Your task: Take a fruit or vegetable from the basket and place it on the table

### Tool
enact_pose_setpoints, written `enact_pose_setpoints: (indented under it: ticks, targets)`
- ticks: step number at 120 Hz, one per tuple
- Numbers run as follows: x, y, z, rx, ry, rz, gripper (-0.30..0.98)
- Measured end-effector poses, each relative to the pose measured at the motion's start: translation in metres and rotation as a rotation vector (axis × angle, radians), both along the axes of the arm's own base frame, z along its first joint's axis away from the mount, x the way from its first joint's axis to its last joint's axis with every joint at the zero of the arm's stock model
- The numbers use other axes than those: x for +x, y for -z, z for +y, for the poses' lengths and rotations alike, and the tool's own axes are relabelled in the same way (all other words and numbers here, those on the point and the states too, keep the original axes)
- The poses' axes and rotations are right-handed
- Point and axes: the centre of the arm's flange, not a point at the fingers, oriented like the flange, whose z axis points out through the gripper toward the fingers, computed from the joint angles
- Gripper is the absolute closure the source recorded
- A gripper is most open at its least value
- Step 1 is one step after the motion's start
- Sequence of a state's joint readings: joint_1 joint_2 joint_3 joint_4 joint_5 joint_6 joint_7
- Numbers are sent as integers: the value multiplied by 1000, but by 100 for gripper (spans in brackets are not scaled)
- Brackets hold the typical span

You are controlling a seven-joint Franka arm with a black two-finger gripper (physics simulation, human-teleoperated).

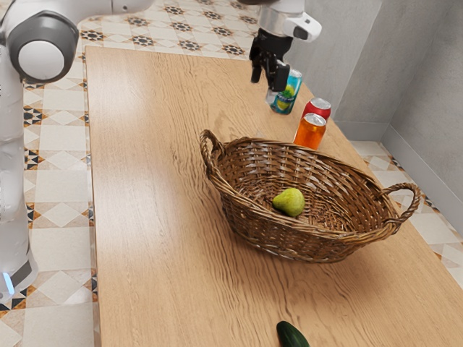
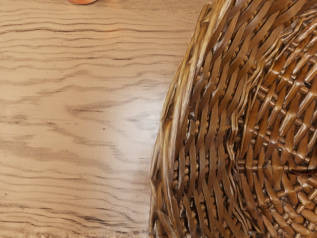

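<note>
Green-yellow pear (image 1: 290, 202) lies inside brown woven wicker basket (image 1: 286, 242), on its floor. Basket on pale wood table (image 1: 145, 217). Orange can (image 1: 310, 132), red can (image 1: 319, 108) just beyond rim; teal can (image 1: 286, 97) farther. Black two-finger gripper (image 1: 267, 83) above table near teal can, fingers spread, nothing pinched. Dark green elongated vegetable (image 1: 291, 335) on table.

The gripper (image 1: 266, 81) points downward, its fingers parted.

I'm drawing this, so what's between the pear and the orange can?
The basket's woven wall stands between the pear and the orange can, in the exterior view.
</note>
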State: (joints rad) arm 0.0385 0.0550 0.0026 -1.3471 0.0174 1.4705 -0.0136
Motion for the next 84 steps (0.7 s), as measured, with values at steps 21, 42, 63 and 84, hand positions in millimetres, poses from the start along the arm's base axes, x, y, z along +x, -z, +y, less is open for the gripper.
enact_pose_setpoints:
  ticks: [21, 42, 63, 84]
  targets:
    - [-8, -3, 41, -1, -87, 25, 0]
    - [-42, -82, 34, -46, -79, -92, 0]
    - [-30, -52, 1, -91, -11, 4, 0]
    - [-49, -34, -129, -78, 227, 61, 0]
